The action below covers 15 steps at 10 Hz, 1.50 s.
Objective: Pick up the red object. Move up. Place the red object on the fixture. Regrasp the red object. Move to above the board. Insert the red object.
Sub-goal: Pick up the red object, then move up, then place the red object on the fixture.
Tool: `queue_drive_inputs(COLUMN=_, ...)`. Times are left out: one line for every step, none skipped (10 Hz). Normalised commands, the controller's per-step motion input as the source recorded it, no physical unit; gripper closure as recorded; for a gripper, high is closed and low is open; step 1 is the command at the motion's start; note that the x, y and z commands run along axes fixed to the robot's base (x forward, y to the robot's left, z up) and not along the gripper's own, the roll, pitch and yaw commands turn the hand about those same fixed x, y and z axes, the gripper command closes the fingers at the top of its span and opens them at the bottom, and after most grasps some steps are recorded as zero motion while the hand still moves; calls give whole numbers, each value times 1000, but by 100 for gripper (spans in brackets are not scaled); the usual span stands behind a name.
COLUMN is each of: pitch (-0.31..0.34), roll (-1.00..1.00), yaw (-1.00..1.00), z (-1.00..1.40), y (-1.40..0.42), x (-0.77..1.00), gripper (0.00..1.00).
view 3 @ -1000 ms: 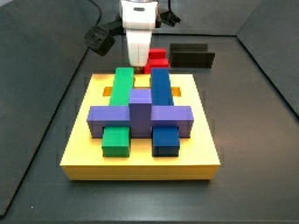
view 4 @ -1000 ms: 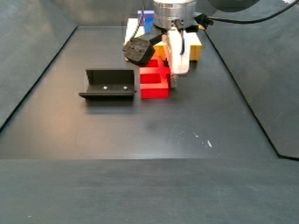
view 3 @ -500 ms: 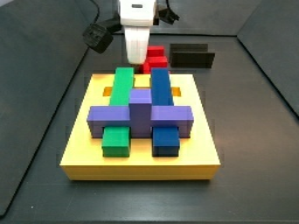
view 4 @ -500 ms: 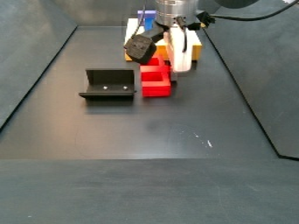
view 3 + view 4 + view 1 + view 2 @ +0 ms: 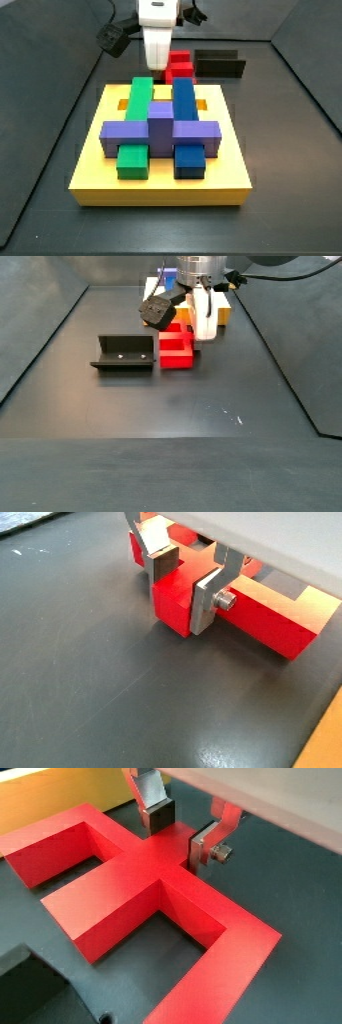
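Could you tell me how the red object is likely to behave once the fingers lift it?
The red object looks like a rigid block, so it probably won't flex. Its smooth faces might slip. The gripper straddles the short stub opposite the middle prong, near one end of the object, so it may tip.

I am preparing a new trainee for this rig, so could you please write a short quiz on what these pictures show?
1. True or false: the red object already rests on the fixture.
2. Which part of the red object stands between the fingers of the gripper in both wrist views? A) the short stub opposite the middle prong B) an outer prong C) nothing
3. Fill in: on the board, the green and blue blocks lie under a ____ block.

Key: 1. False; it lies on the floor beside the fixture. 2. A. 3. purple.
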Motion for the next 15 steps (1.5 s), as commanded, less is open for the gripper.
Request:
queue_drive_inputs(pitch=0, roll=0, yaw=0, z=0, y=0, x=0, gripper=100)
queue_drive_inputs(pitch=0, roll=0, yaw=0, z=0, y=0, x=0, gripper=100)
queue_drive_inputs(pitch=0, roll=0, yaw=0, z=0, y=0, x=0, gripper=100)
queue_drive_inputs(pitch=0, roll=0, yaw=0, z=0, y=0, x=0, gripper=100)
queue_drive_inputs(pitch=0, roll=0, yaw=0, z=0, y=0, x=0, gripper=100)
queue_drive_inputs(pitch=0, roll=0, yaw=0, z=0, y=0, x=0, gripper=100)
queue_drive_inputs(pitch=0, roll=0, yaw=0, z=833, y=0, x=0, gripper=100)
queue_drive_inputs(pitch=-6, roll=0, yaw=20, z=802, y=46, x=63, gripper=100)
queue_drive_inputs(pitch=29, roll=-21, yaw=16, z=579, y=28, x=17, gripper=100)
queue_drive_inputs(pitch=21, roll=-53, yaw=6, z=269, y=6, x=14, gripper=100)
queue_drive_inputs(pitch=0, roll=0, yaw=0, z=0, y=3, x=-20, gripper=100)
queue_drive_inputs(pitch=0, roll=-26, yaw=0, z=0, y=14, x=0, gripper=100)
queue_drive_inputs(pitch=0, roll=-89, yaw=34, z=120, y=209, x=186, gripper=100)
queue_drive_inputs(pitch=31, roll=-180, yaw=220, z=171, y=383, x=283, gripper=100)
queue_drive_inputs(pitch=51, roll=-160, yaw=386, z=354, y=371, x=260, gripper=100)
